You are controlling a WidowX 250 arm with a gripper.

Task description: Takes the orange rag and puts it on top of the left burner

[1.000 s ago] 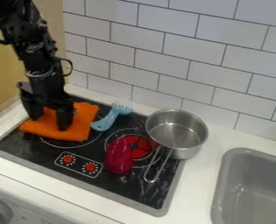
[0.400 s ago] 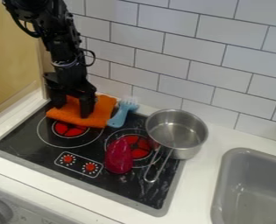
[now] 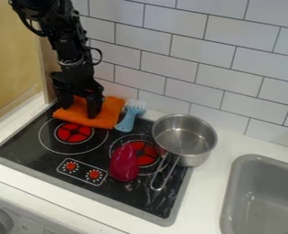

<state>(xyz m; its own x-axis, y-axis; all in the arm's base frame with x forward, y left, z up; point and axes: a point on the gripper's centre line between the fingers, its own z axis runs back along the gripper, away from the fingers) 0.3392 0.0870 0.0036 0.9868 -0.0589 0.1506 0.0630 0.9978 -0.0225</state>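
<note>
Jaws spread and down on the rag (image 3: 110,113), which has slid back toward the wall (image 3: 176,77), baring the red centre of the left burner (image 3: 74,132). That looks like lost ground; it probably needs drawing forward.

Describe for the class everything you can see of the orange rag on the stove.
The rag is bright orange, a soft-looking cloth with a slightly fuzzy surface. It lies roughly flat, a four-sided patch at the stove's back left, covering the rear of the left burner but leaving most of its red centre bare. The end effector comes down on it from above, its two fingers apart with cloth visible between them. The blue brush lies close by its right edge; whether they touch is unclear.
</note>
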